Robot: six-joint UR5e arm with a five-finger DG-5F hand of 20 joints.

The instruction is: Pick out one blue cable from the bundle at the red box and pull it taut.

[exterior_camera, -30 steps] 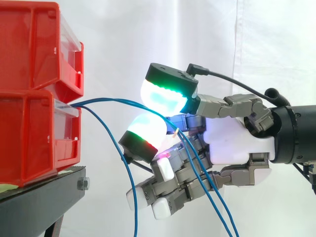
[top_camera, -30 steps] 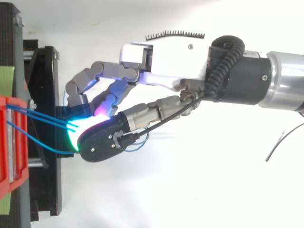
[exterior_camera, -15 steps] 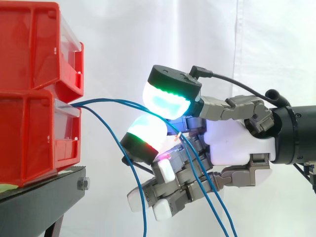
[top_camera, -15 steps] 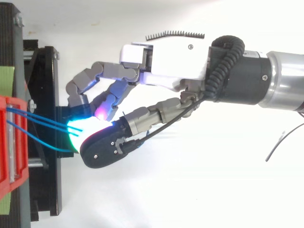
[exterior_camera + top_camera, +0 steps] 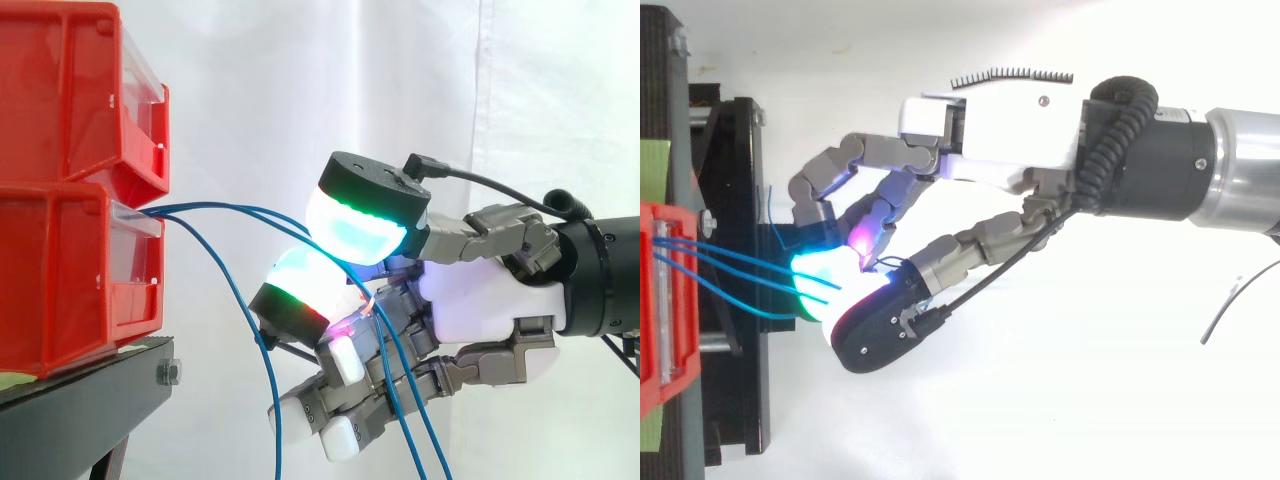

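Note:
Several thin blue cables come out of the lower red bin at the left. Two of them run right and pass between the glowing thumb pad and a glowing fingertip of my hand, then hang down past the curled fingers. A third cable droops away below the bin, clear of the pads. In the top view the cables stretch from the bin's front to the pads of the hand. The hand is curled around the two cables.
A second red bin is stacked on the lower one, and both rest on a black stand. A white curtain hangs behind. There is open space right of the bins around the arm.
The hand has hardly moved, with the cables still between its pads. The thumb has swung outward in the top view.

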